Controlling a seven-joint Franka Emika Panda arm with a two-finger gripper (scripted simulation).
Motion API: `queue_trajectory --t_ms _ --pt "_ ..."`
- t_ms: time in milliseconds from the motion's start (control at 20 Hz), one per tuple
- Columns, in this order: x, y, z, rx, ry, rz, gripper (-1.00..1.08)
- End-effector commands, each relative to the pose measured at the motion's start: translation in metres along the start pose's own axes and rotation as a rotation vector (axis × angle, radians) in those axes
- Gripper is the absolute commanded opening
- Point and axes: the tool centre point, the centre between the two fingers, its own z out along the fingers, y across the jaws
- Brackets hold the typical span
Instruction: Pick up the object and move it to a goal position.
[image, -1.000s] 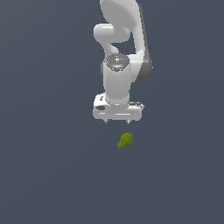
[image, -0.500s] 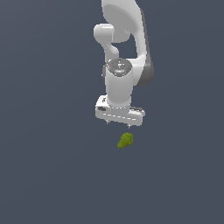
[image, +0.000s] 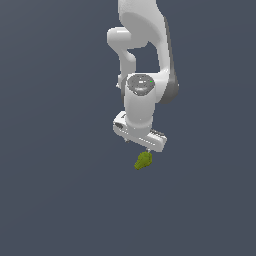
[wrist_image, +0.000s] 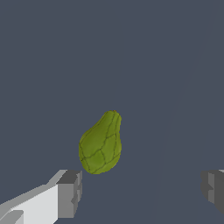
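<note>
I see the object (image: 143, 160): a small olive-green pear-like blob, lumpy, veined; wider at one end; it lies free.

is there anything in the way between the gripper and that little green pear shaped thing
Nothing visible. In the wrist view the small olive-green lumpy pear-shaped object lies on bare grey surface, with the open white gripper apart from it and only empty space between. The exterior view shows the gripper just above the object, nothing else nearby.

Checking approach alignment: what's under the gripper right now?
The olive-green pear-shaped object lies on the grey floor below the open gripper, not yet between its fingers. In the exterior view the fingertips show below the hand.
</note>
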Motion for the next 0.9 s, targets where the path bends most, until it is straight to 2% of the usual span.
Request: queue_trajectory --t_ms 0,850 --pt "0.000 -0.003 0.004 -0.002 -0.001 0.065 1.00" --pt "0.000 -0.021 0.032 -0.022 0.002 0.495 1.00"
